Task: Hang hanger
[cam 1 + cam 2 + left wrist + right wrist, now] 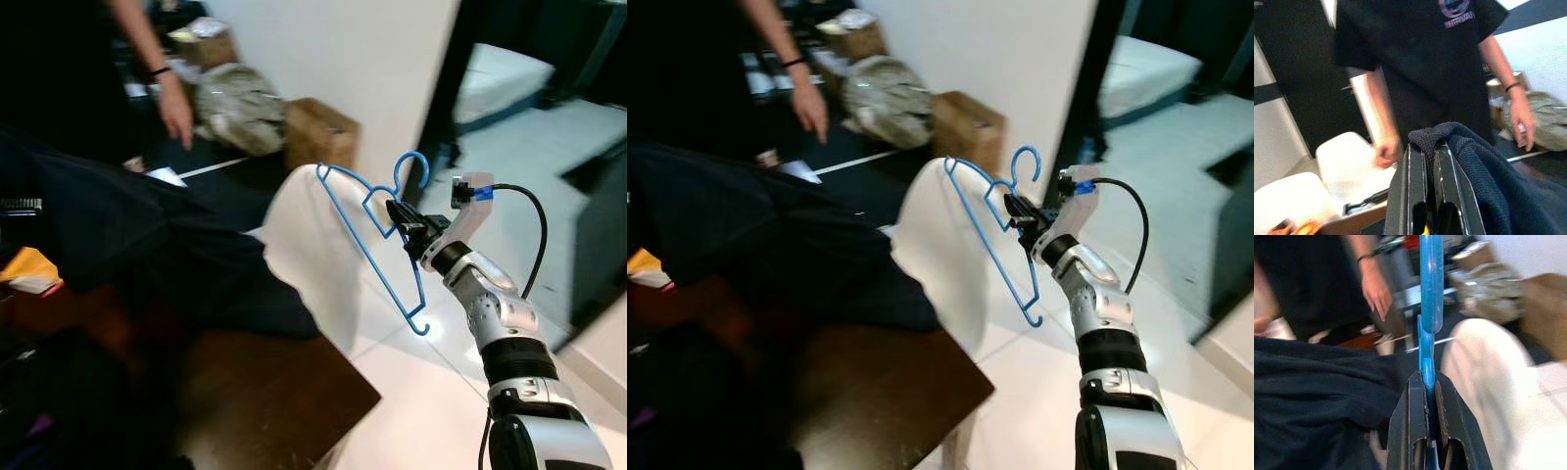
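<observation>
Aloft, right gripper (pixel 397 217) clamps blue hanger (pixel 369 238) — left gripper (pixel 1431 152) pinches dark garment (pixel 1484 171)

A printed emblem (pixel 1455 11) is seen on the person's black T-shirt (pixel 1420 63); its lettering is too blurred to be read.

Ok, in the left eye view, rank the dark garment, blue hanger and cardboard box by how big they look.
1. dark garment
2. blue hanger, held in the right gripper
3. cardboard box, though it sits farther back, so true size is unsure.
</observation>
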You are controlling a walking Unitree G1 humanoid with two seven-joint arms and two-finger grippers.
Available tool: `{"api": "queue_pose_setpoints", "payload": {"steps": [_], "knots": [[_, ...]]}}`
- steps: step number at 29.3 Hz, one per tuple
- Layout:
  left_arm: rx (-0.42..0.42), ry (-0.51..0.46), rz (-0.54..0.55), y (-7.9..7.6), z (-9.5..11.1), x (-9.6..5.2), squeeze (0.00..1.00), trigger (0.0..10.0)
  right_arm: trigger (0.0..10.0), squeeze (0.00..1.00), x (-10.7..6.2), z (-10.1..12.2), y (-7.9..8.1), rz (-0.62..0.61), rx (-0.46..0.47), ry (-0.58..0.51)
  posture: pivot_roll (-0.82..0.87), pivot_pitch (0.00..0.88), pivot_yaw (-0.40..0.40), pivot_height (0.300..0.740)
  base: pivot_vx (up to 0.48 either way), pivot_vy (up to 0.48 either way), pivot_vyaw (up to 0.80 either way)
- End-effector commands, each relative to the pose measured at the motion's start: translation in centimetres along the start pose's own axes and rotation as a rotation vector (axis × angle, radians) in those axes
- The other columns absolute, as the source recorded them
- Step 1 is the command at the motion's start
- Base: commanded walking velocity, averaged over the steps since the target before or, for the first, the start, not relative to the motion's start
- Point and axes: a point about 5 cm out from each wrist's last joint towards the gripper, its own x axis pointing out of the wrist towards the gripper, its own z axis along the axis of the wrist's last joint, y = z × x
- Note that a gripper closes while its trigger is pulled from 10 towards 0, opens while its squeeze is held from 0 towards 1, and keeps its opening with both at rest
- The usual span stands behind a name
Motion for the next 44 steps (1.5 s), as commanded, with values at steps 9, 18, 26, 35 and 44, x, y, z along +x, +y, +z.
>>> {"api": "queue_pose_setpoints", "payload": {"steps": [9,18,26,35,44], "knots": [[-0.07,-0.031,-0.2,-4.7,0.7,-0.9,0.0,10.0,10.0,0.0,-0.4,-0.2,0.4,0.057,-0.006,0.002,0.13,0.074,-0.06,0.74,0.0,0.0,0.79],[-0.169,-0.214,-0.404,-10.5,4.8,1.9,0.0,10.0,10.0,0.0,0.1,-1.3,0.4,-0.003,-0.005,0.029,0.12,0.049,-0.067,0.74,0.0,0.0,0.7],[-0.39,-0.397,-0.42,-11.3,12.1,6.7,0.0,10.0,10.0,0.0,0.4,-2.8,0.7,-0.043,0.016,0.057,0.12,0.032,-0.068,0.74,0.0,0.0,0.0],[-0.732,-0.437,-0.482,-9.2,15.0,7.3,0.0,10.0,10.0,0.0,0.2,-4.2,0.7,-0.057,0.057,0.099,0.15,0.025,-0.059,0.74,0.0,0.0,0.0],[-0.653,-0.201,-0.38,-8.8,8.2,6.1,0.0,10.0,10.0,0.0,0.1,-4.4,0.6,-0.062,0.084,0.096,0.15,0.033,-0.057,0.74,0.0,0.0,0.0]]}}
